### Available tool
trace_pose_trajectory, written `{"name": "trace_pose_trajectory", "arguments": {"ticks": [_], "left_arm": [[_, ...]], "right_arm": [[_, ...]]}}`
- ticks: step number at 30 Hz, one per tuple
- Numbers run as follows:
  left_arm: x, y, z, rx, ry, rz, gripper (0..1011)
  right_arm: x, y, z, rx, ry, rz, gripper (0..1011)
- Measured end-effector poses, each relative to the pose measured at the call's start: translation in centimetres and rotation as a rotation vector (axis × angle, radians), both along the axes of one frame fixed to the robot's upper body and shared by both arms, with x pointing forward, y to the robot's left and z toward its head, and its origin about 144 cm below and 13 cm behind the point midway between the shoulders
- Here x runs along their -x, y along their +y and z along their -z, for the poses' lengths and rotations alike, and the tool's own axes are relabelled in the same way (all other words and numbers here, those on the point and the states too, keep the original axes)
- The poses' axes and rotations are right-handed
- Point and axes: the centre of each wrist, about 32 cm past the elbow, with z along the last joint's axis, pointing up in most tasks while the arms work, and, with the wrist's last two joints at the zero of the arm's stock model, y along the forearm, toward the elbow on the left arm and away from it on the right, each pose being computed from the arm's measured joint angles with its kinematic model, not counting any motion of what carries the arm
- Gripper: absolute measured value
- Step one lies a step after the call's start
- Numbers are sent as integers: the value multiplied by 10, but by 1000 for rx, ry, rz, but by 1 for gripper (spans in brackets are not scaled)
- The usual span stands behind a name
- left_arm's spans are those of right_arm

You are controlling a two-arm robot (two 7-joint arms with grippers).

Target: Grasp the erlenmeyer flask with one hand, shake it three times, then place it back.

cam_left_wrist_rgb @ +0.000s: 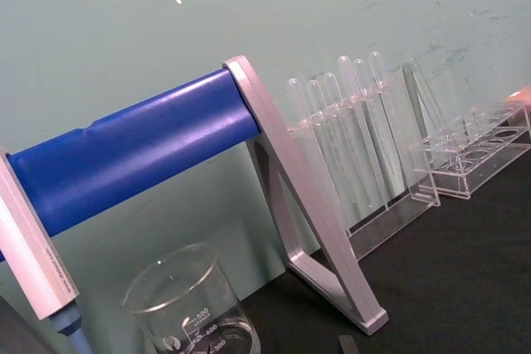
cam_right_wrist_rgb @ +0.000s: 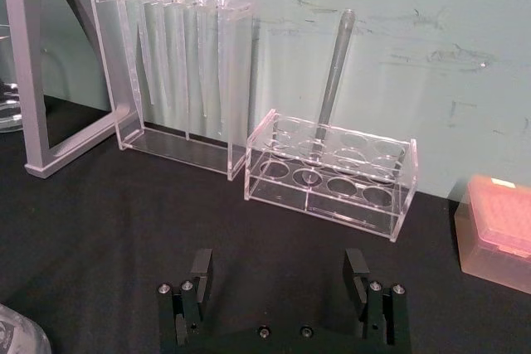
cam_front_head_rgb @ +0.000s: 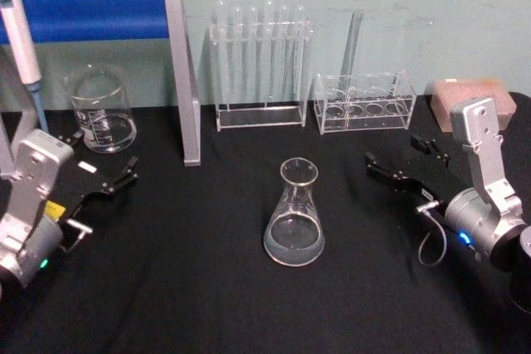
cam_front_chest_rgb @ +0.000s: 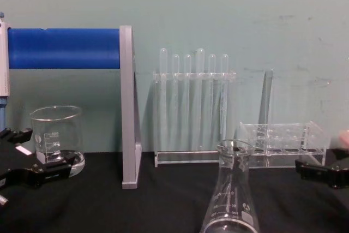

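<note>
You see the erlenmeyer flask (cam_front_head_rgb: 294, 215) upright mid-surface (cam_front_head_rgb: 207, 288); left gripper (cam_front_head_rgb: 112, 175) and right gripper (cam_front_head_rgb: 397, 165) flank it, apart, fingers spread

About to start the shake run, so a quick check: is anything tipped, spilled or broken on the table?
Nothing stands out. The erlenmeyer flask stands upright on the black cloth, untouched, between the open left gripper and open right gripper. The beaker and both tube racks stand upright; no spill shows.
</note>
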Motion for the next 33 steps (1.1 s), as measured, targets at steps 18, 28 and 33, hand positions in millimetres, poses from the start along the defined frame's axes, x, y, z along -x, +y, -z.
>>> {"name": "trace_pose_trajectory", "arguments": {"ticks": [18,28,33], "left_arm": [[0,0,0,0,0,0,1001],[0,0,0,0,0,0,1001],[0,0,0,0,0,0,1001]], "right_arm": [[0,0,0,2,-1,3,1003],[0,0,0,2,-2,3,1003],[0,0,0,1,-2,3,1003]]}}
